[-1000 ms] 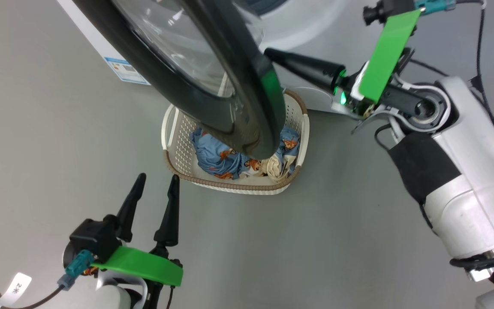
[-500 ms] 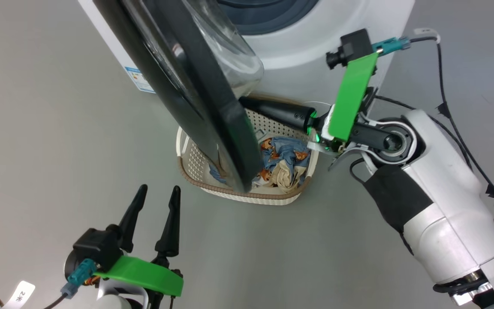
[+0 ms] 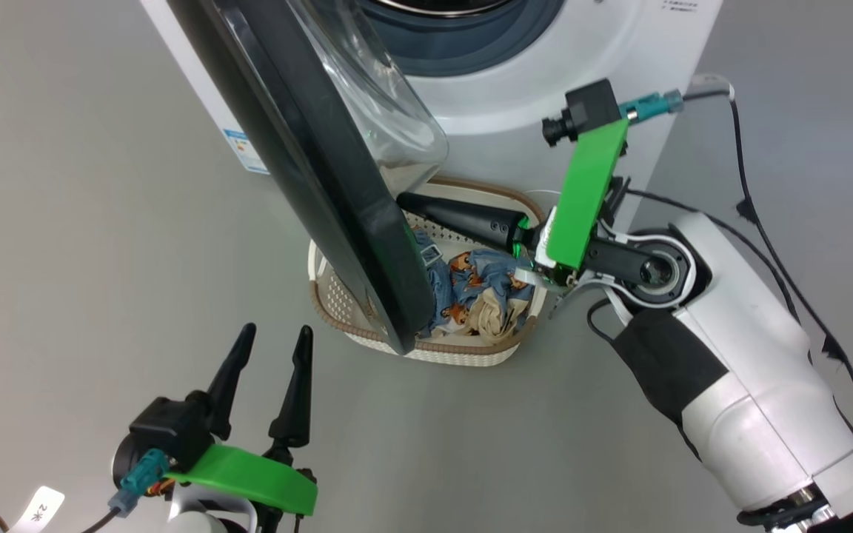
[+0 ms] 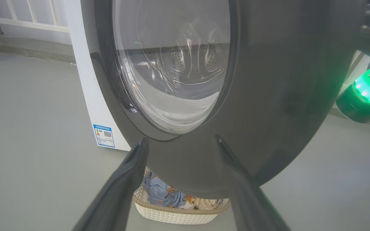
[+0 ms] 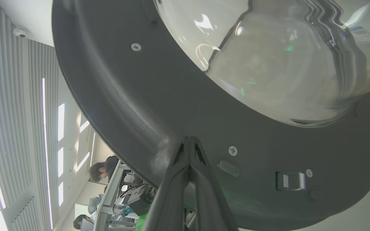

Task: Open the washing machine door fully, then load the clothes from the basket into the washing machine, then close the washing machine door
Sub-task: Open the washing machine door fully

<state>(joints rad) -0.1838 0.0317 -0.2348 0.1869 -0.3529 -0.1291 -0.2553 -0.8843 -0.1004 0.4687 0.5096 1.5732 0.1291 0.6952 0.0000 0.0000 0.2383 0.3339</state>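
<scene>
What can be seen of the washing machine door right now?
The washing machine door is big and round: a wide glossy black ring around a bulging clear glass bowl. It stands swung out from the washing machine, its lower edge over the basket. Its inner face shows screws and a latch slot. The right gripper, shut, meets that face near the rim.

Smooth grey floor all round. The right wrist view catches ribbed pale panels, bright strips — windows or lamps, unclear — and a desk where two people sit.
</scene>
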